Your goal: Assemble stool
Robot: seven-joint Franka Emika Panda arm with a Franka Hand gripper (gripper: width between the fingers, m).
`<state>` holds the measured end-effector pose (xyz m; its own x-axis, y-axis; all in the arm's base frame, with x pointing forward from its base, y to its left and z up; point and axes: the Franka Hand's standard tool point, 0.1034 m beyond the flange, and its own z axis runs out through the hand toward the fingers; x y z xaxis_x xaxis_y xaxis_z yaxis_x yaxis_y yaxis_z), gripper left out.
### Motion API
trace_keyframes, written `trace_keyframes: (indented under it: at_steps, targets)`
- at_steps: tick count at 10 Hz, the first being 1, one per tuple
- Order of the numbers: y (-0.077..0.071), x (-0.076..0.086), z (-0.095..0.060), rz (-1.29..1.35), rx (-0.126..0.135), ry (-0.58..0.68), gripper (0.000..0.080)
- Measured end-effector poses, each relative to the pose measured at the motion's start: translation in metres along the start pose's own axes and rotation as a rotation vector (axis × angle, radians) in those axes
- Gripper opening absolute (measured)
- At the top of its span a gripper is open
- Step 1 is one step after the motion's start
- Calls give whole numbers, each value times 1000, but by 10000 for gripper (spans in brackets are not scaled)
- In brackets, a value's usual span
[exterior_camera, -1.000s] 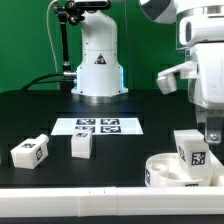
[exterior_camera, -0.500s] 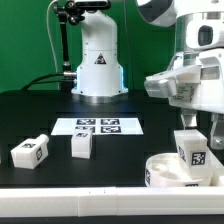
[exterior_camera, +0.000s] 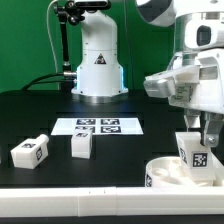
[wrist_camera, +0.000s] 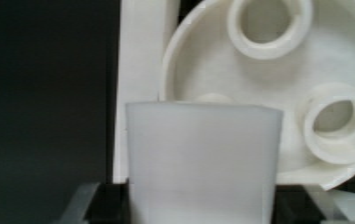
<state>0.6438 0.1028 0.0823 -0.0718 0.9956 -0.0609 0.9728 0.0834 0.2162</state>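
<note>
Green backdrop and a black tabletop [exterior_camera: 40, 110] fill the exterior view, with the white robot arm [exterior_camera: 200, 80] reaching down on the exterior view's right. The round seat [exterior_camera: 160, 172] is laid flat at the near edge on that side. The marker board [exterior_camera: 98, 126] lies flat mid-table. Two loose legs [exterior_camera: 30, 151] [exterior_camera: 82, 145] rest well apart from the seat, toward the exterior view's left.

The held leg [exterior_camera: 195, 152] is pinched between the fingers [exterior_camera: 208, 128], one pressed to each side. It stands upright in the seat, long axis vertical, tag facing the camera. Its lower end is hidden by the seat's near rim.

The coming move is judged to turn on how the leg stands to a socket, which only the wrist view shows. There the held leg [wrist_camera: 200, 150] fills the foreground, gripped by dark fingers [wrist_camera: 99, 205]. Beyond it the seat [wrist_camera: 200, 60] shows two round sockets: the nearer socket [wrist_camera: 339, 125] sits just beside the leg's edge, not under its middle, and the farther socket [wrist_camera: 268, 28] is well apart. A white rail [wrist_camera: 142, 60] runs alongside the seat's edge. The loose legs are seen only in the exterior view.
</note>
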Motion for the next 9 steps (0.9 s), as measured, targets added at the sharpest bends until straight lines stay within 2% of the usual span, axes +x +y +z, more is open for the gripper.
trace_keyframes:
  at_steps: [3,6,9]
  targets:
    - [0,0,0,52,1,1,353]
    - [0,0,0,233,1,1,353]
    - [-2,4,1,606,3,6,353]
